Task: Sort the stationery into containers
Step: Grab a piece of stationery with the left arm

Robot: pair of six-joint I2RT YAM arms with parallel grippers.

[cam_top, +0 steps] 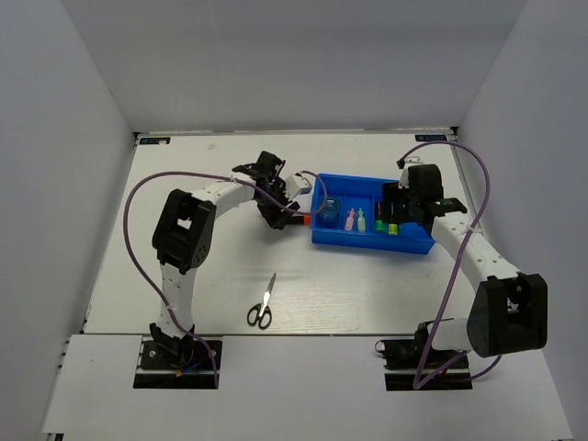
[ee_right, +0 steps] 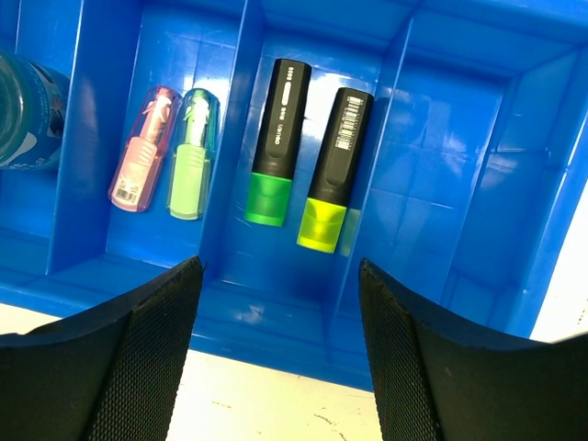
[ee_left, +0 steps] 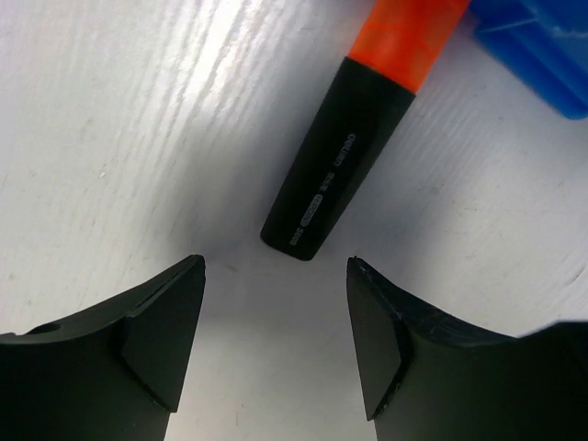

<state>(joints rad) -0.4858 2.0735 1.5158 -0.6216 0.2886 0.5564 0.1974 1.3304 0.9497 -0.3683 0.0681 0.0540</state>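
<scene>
We are seeing orange-capped black highlighter (ee_left: 335, 170), cap cropped at frame top, lying at 12 o'clock beyond left gripper (ee_left: 276, 335), jaws apart; right gripper (ee_right: 280, 354) hovering, jaws spread, above bright blue plastic tray (ee_right: 441, 156).

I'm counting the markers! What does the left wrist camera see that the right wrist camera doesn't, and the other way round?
Only the left wrist camera: an orange-capped marker lying on the white table, outside the blue tray, ahead of the open left pincer. Only the right wrist camera: inside the tray, a pink marker and a pale green marker in one compartment, a green-capped marker and a yellow-capped marker in the next, beyond the open right pincer. Both: the blue tray and an empty open pincer.
</scene>
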